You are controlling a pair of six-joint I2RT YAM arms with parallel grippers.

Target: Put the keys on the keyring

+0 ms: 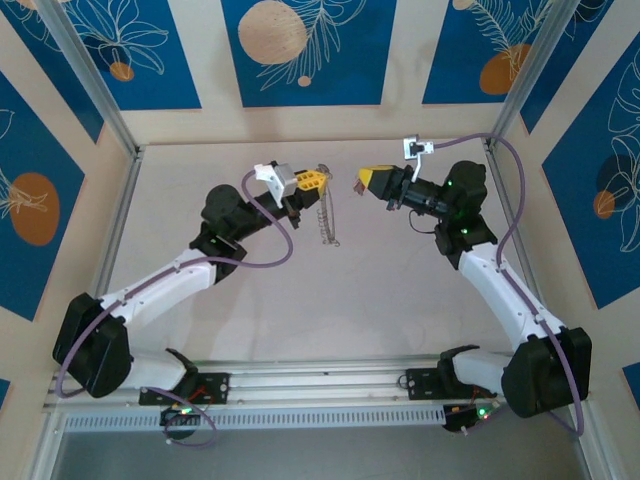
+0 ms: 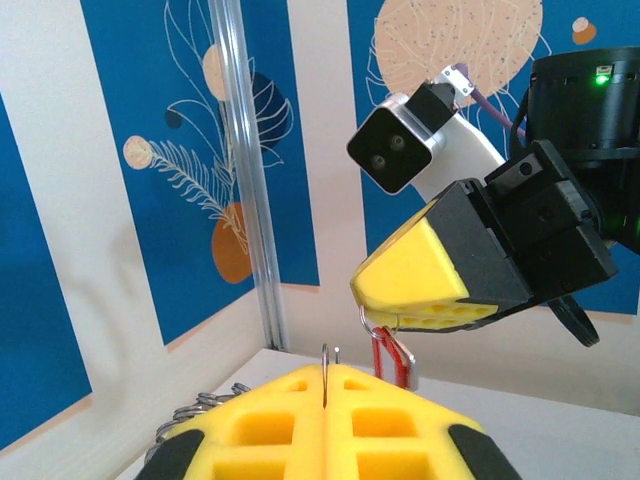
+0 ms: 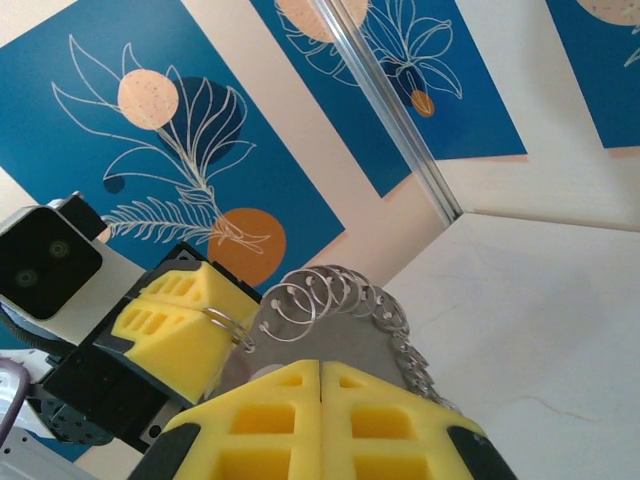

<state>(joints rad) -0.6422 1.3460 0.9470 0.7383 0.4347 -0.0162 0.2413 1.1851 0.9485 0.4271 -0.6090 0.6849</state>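
Observation:
My left gripper (image 1: 318,180) is shut on one end ring of the keyring (image 1: 327,215), a chain of silvery rings that hangs from it in the air. In the left wrist view the ring's thin wire stands up between my closed left gripper (image 2: 326,385), and the chain (image 2: 200,408) trails off to the left. My right gripper (image 1: 366,182) faces it across a small gap, shut on the keys (image 1: 358,186). The red key (image 2: 393,360) dangles under the right gripper's yellow fingers (image 2: 420,290). In the right wrist view it is hidden below my right gripper (image 3: 320,368).
Both grippers are raised above the far middle of the pale table (image 1: 250,300). Aluminium frame posts (image 1: 95,85) and blue patterned wall panels (image 1: 300,50) enclose the back and sides. Purple cables (image 1: 275,250) loop off both arms.

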